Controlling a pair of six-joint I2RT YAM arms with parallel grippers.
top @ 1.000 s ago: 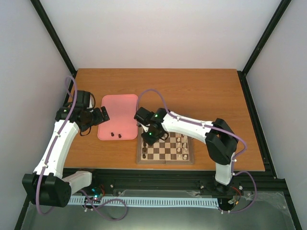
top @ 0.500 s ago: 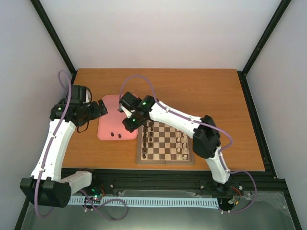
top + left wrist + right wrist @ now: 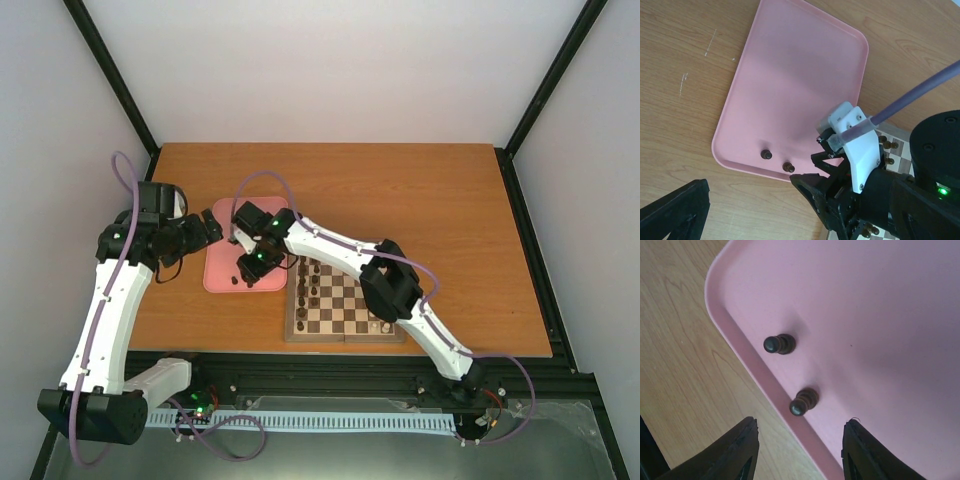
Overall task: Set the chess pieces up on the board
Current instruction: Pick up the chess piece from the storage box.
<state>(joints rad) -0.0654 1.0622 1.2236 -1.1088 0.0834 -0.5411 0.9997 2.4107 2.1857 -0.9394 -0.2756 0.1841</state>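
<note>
now lining up on the pawn at the tray's lip

we are hovering the right gripper [image 3: 800, 440] over the near corner of the pink tray [image 3: 875, 310], its fingers about half open and holding nothing; the nearer pawn [image 3: 804, 401] is sitting between them in the wrist view, just beside the raised rim, with the second pawn [image 3: 779, 344] a little further along the same edge; both are looking upright; the board [image 3: 345, 337] is lying just beside the tray, with dark pieces lined along its tray-side edge; as we are judging it, the outer finger is hanging over the rim and the table [image 3: 680, 340], so we are wanting to turn the wrist or slide inward before descending, lest that finger land on the lip; we are aiming low on the stem, closing gently, lifting straight so the second pawn is not getting knocked; the left gripper [image 3: 205, 228] is waiting at the tray's far left corner, apparently spread and empty.
</note>
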